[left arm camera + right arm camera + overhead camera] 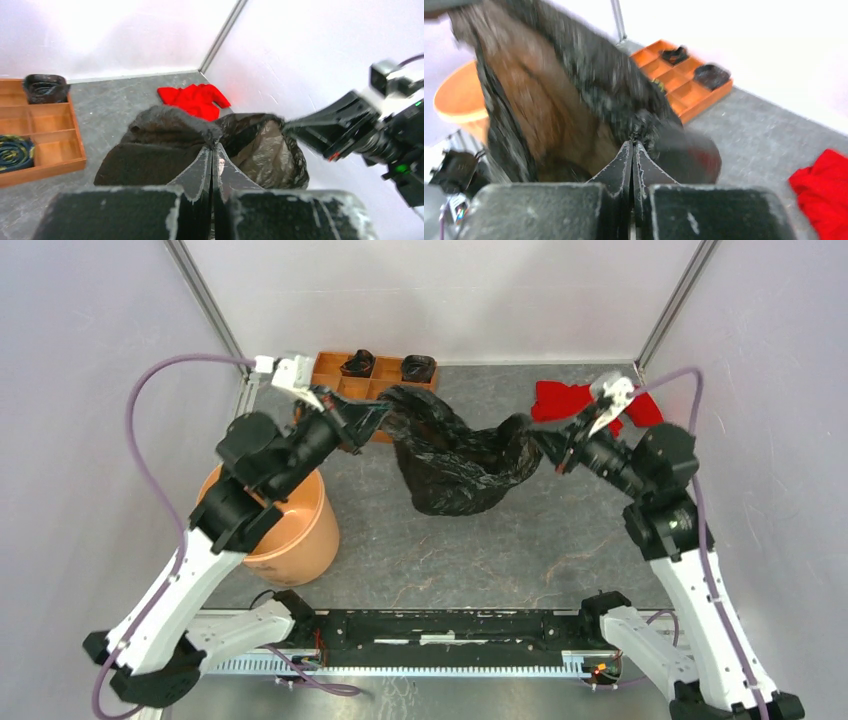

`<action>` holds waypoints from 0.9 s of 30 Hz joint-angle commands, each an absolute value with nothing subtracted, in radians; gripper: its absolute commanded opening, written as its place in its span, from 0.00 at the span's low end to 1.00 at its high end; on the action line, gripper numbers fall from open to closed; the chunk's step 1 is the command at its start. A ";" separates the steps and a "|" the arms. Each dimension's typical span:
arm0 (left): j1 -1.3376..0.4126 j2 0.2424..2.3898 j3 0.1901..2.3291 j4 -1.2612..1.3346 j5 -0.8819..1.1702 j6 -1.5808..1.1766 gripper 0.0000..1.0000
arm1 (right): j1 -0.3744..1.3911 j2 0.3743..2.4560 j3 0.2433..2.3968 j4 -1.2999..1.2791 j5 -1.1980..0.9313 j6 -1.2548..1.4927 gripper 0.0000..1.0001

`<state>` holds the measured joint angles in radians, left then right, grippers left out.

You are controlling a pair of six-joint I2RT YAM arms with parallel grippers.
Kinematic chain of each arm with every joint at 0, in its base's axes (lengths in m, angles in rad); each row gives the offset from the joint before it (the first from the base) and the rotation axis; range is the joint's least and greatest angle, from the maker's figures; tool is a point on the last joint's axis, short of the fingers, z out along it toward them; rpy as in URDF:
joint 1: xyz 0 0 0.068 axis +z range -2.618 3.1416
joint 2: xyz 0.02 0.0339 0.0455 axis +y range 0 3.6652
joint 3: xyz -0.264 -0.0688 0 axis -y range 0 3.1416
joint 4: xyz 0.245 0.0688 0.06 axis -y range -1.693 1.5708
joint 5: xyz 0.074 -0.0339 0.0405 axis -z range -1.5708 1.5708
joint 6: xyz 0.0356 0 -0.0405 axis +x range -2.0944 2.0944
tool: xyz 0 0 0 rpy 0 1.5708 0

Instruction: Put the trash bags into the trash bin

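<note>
A glossy black trash bag (455, 455) hangs stretched between my two grippers above the table's middle, its mouth pulled open. My left gripper (378, 415) is shut on the bag's left rim; in the left wrist view the bag (165, 130) bunches at the gripper's (213, 146) closed tips. My right gripper (545, 443) is shut on the right rim; in the right wrist view the bag (574, 85) stretches from the gripper's (632, 144) closed tips to the upper left. The peach-orange trash bin (300, 530) stands at the left, under my left arm, apart from the bag.
A wooden compartment tray (340, 375) holding small rolled black bundles (418, 367) sits at the back left. A red cloth (560, 400) lies at the back right. White walls and frame posts close in the table on three sides.
</note>
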<state>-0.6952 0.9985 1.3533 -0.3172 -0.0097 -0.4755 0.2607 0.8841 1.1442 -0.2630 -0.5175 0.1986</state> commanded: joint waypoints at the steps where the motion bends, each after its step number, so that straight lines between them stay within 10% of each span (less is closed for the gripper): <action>1: -0.693 0.943 1.198 -0.348 -0.140 -0.473 0.02 | 0.261 0.814 0.849 -0.231 -0.605 0.246 0.01; 9: -0.693 0.840 0.983 -0.359 -0.070 -0.541 0.02 | 0.262 0.654 0.506 -0.180 -0.694 0.294 0.01; 18: -0.695 1.173 1.465 -0.209 0.197 -0.458 0.02 | 0.262 0.772 0.833 -0.232 -0.689 0.249 0.09; 27: -0.718 1.239 1.518 -0.222 0.341 -0.410 0.02 | 0.274 0.554 0.441 -0.072 -0.819 0.405 0.28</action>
